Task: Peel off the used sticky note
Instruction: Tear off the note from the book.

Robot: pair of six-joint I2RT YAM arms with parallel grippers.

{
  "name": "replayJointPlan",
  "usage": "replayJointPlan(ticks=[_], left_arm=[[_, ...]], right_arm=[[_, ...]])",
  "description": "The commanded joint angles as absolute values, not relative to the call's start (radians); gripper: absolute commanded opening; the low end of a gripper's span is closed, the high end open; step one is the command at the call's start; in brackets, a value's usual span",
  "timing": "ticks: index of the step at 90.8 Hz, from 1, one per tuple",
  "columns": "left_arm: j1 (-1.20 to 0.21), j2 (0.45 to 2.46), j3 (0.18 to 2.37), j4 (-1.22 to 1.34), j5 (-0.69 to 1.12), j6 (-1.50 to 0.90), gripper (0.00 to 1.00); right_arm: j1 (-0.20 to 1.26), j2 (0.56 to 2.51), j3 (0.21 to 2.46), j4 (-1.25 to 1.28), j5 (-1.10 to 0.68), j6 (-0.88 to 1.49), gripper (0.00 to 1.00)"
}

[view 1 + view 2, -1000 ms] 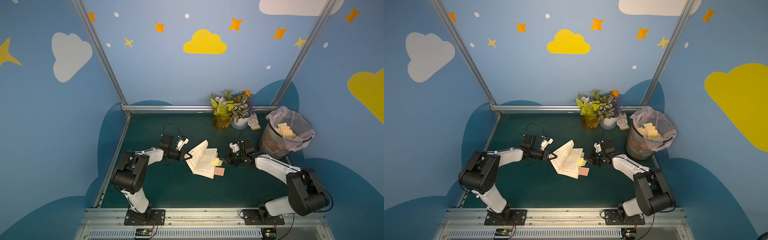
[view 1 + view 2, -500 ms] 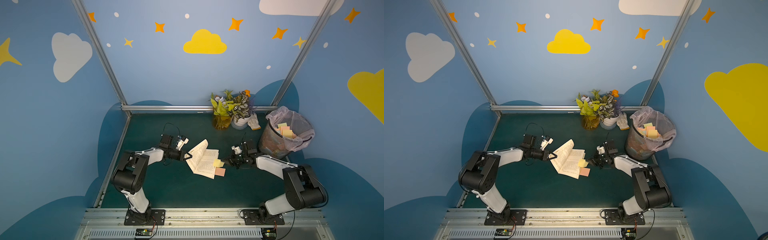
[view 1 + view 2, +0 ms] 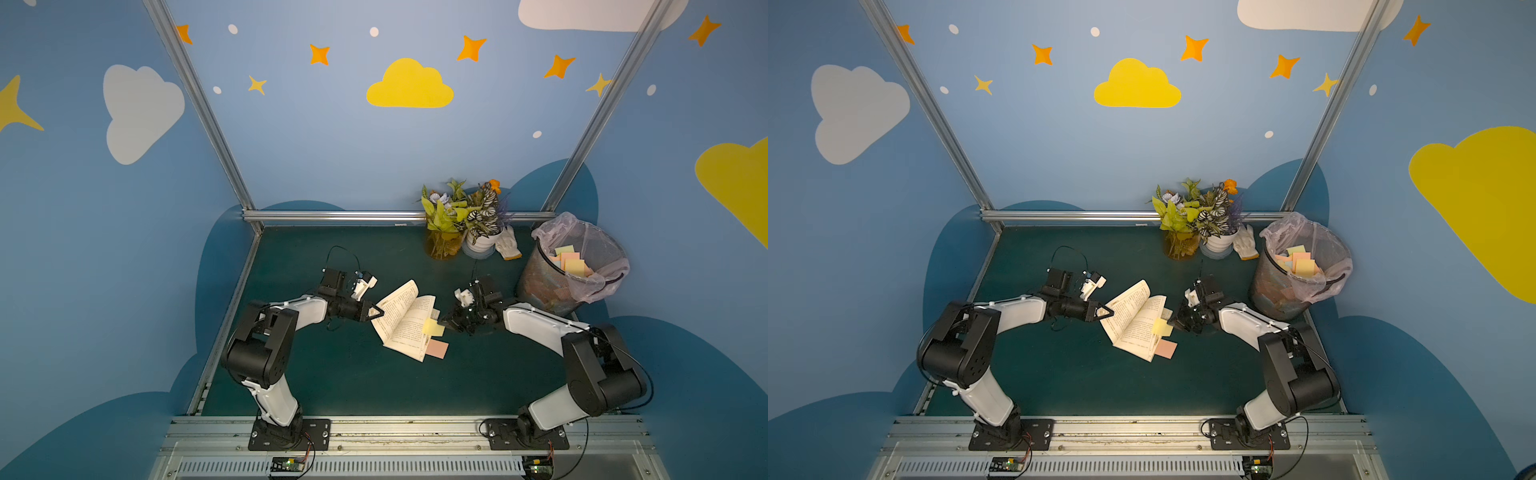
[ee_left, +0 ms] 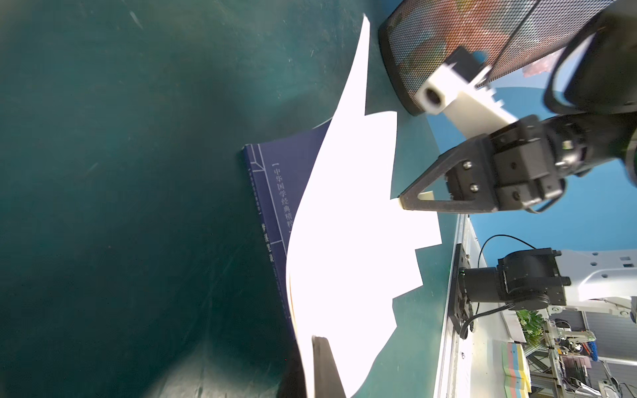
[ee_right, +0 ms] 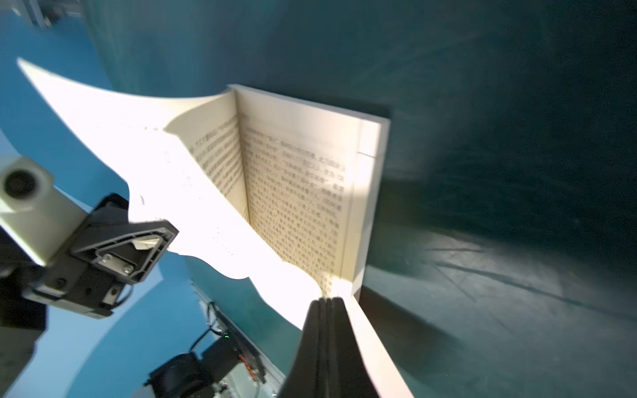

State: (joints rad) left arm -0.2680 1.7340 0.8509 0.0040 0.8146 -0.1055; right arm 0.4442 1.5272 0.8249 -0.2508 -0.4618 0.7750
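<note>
Yellow sticky note [image 3: 433, 328] sat on the book's edge nearest my right arm in both top views, overhanging the page, with a pink note [image 3: 438, 348] just beside it on the same edge. My right pincer [image 3: 445, 323] was squeezed fully together, tips on the outer edge of the yellow sticky note [image 3: 1162, 327], and it was pinching it as far as I could read it. On the far side of the open book [image 3: 409, 313], my left pincer [image 3: 377, 311] was closed tight on the lifted page [image 3: 397, 297], which curled up off the book. The book lay mid-surface [image 3: 332, 374], and the mesh bin [image 3: 536, 291] stood near my right arm.

Left wrist view: the lifted page [image 4: 344, 241] was blown out white, with the blue cover [image 4: 275, 193] flat on the surface below. The right pincer [image 4: 401, 203] pointed in with its jaws together, tip meeting a corner of the white paper. In that glare I could not tell note from page. One dark finger [image 4: 324, 365] of my left pincer lay against the page.

Right wrist view: the right pincer [image 5: 325, 301] showed no gap at all, pressed to the edge of the book [image 5: 300, 193]. A pale strip ran beside it, and I could not tell whether that was the note. Across the pages, the left pincer [image 5: 170, 234] clamped the bright lifted page [image 5: 138, 138].
</note>
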Motion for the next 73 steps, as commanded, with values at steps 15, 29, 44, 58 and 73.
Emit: replayJointPlan(ticks=[15,29,44,58,73], left_arm=[[-0.262,1.753,0.856,-0.043,0.797,-0.102,0.03],[-0.262,1.753,0.854,-0.043,0.796,-0.102,0.03],[-0.262,1.753,0.855,-0.043,0.796,-0.102,0.03],[-0.262,1.756,0.857,-0.044,0.797,-0.101,0.03],[-0.263,1.757,0.859,-0.047,0.798,-0.101,0.03]], right_arm=[[0.581,1.4,0.943,-0.543,-0.086,0.575,0.0],[0.634,1.377,0.973,-0.629,0.005,0.53,0.0],[0.716,1.39,0.991,-0.676,0.086,0.485,0.0],[0.803,1.455,1.043,-0.744,0.188,0.444,0.0],[0.936,1.546,1.12,-0.817,0.324,0.398,0.0]])
